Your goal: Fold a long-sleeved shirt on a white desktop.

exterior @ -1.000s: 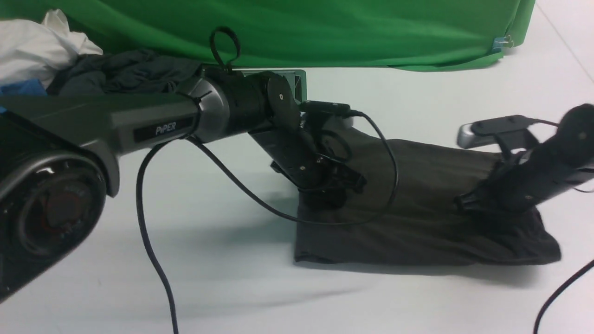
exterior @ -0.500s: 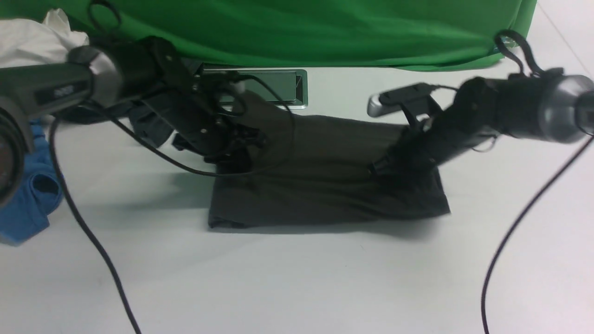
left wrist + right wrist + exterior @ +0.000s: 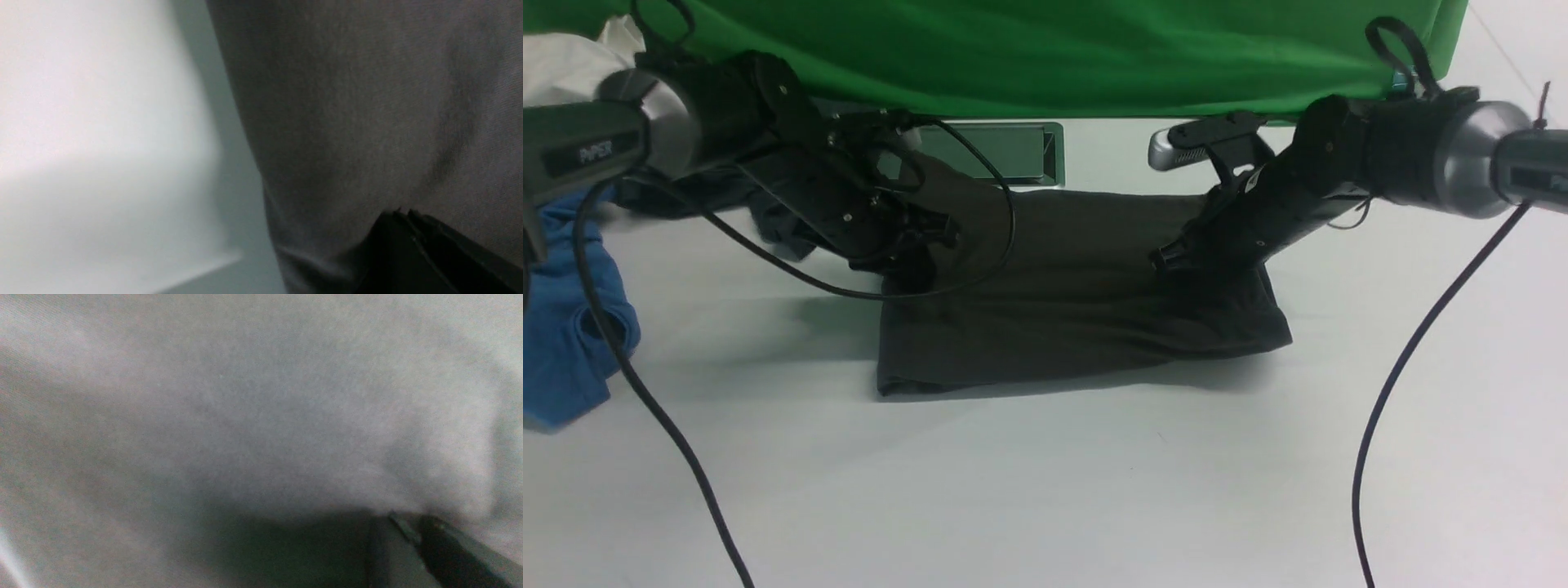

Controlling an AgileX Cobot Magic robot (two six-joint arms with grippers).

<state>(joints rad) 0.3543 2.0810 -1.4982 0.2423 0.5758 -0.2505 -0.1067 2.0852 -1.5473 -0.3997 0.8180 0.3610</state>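
Observation:
The long-sleeved shirt [image 3: 1062,310] lies as a folded, very dark band on the white desktop [image 3: 1045,490]. Its far edge is raised at both ends. My left gripper [image 3: 913,265] is shut on the shirt near the middle of its left edge. My right gripper [image 3: 1172,260] is shut on the right far part. In the left wrist view the closed fingertips [image 3: 402,213] pinch dark cloth [image 3: 367,102] next to bare desktop [image 3: 81,122]. In the right wrist view blurred cloth [image 3: 245,396] fills the frame around the closed tips [image 3: 408,518]. Collar, label and logo are hidden.
A blue garment [image 3: 564,327] lies at the left edge, with a dark grey-teal garment [image 3: 776,224] and white cloth [image 3: 564,57] behind my left arm. A green backdrop [image 3: 1054,49] hangs at the back, above a grey recessed panel [image 3: 1005,151]. Cables [image 3: 1405,367] trail across the table.
Both grippers, still holding the shirt, have carried it leftward and farther from me; the movement has slowed over the last half second.

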